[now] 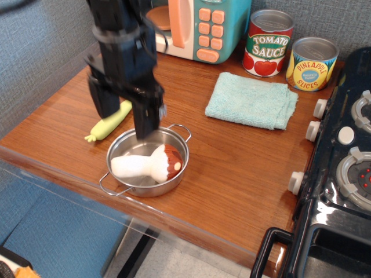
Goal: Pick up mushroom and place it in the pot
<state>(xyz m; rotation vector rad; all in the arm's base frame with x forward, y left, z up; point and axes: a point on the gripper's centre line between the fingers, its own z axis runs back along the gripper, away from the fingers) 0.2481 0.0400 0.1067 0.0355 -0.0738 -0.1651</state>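
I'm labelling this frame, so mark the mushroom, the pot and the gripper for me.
mushroom (142, 166), observation view, on its white stem.
pot (180, 143), observation view, on the bare inner wall at the right.
gripper (124, 113), observation view, midway between the fingertips.
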